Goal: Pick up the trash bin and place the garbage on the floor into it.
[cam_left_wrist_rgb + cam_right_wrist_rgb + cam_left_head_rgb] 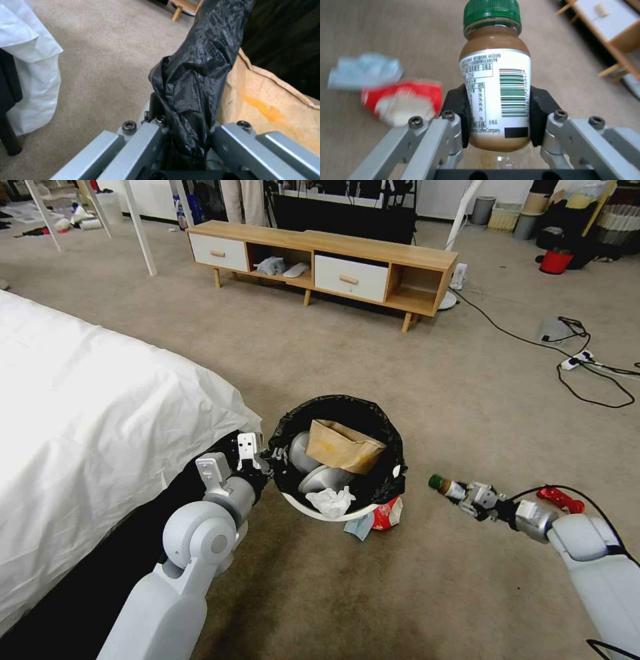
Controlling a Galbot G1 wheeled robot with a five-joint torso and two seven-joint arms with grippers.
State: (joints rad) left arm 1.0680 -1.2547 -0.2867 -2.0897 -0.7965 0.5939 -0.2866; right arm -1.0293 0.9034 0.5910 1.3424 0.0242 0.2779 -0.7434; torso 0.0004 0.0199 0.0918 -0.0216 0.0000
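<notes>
The trash bin (395, 447), white with a black bag over its rim, is by the bed's corner. My left gripper (265, 459) is shut on its near-left rim, and the bag (193, 82) is pinched between the fingers. Inside lie a brown paper bag (343, 445) and a crumpled white tissue (331, 501). To the bin's right, above the carpet, my right gripper (469, 494) is shut on the green-capped bottle (445, 486), its cap pointing at the bin. A red-white packet (387, 513) and a light blue mask (359, 527) lie on the floor against the bin's near side.
The bed (87, 413) with a white sheet stands on my left. A low wooden cabinet (320, 263) stands across the carpet. Cables and a power strip (579, 360) lie at the right. A red bucket (555, 261) and a grey bin (483, 210) are far back right.
</notes>
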